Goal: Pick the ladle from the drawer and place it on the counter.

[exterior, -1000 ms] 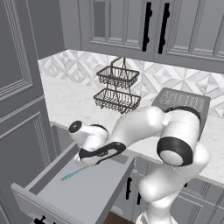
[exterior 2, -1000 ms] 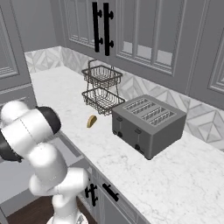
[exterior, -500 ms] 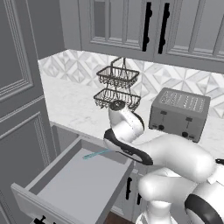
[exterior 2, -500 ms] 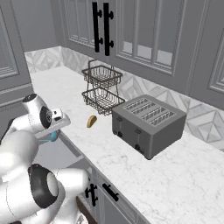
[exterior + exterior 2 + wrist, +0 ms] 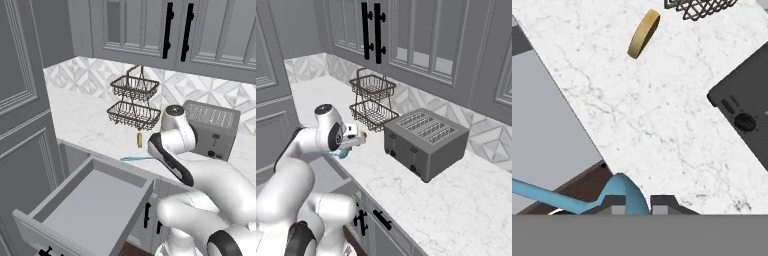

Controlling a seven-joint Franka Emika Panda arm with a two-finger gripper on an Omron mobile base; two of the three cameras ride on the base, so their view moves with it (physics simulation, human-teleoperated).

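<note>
Ladle [image 5: 587,197] clamped at its bowl end between the tips of the gripper [image 5: 632,205], handle trailing out level over the open drawer [image 5: 95,205] behind the hand. Seen from the left base, the teal handle [image 5: 136,159] hangs just above the counter's [image 5: 657,125] front edge. The arm folds low over the cabinet front, wrist bent, hand aimed down at the marble. Ahead of the fingers lies bare worktop; further out a yellow-brown lump [image 5: 643,34] lies near the foot of a two-tier wire basket [image 5: 132,102]. To one side, further along the counter, stands a dark toaster [image 5: 425,142].
</note>
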